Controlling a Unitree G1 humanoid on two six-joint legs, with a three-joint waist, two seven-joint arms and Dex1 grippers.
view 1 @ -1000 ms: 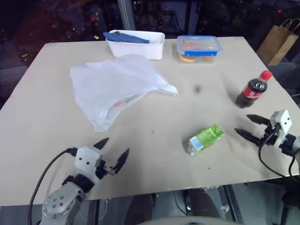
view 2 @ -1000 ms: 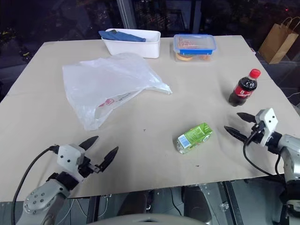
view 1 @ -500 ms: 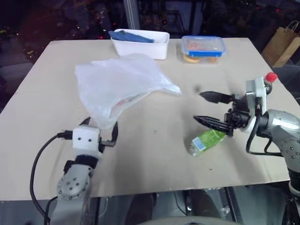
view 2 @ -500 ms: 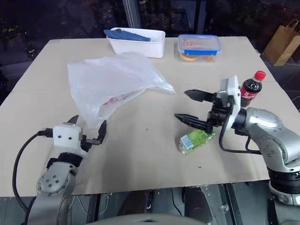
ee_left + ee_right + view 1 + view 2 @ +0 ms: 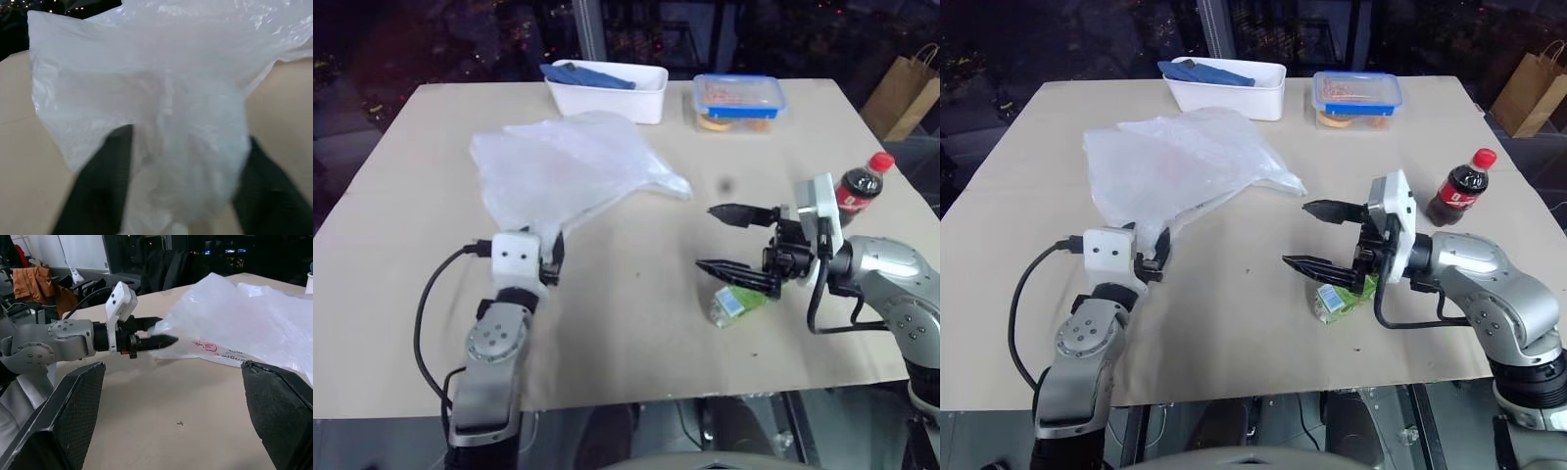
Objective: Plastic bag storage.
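The one plastic bag (image 5: 1180, 166) lies crumpled on the bench's (image 5: 1263, 323) far left part, its length running from the near-left corner away toward the white tub (image 5: 1227, 88). That near corner sits between the left tool's (image 5: 1148, 262) fingers, which seem to be pinching it, though the film blurs this. The right tool (image 5: 1317, 235), spread wide, hangs well to the bag's right over the single green carton (image 5: 1337, 299).

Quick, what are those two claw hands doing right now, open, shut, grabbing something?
Left gripper: fingers on either side of the plastic bag corner; a firm grip cannot be told.
Right gripper: open, empty.
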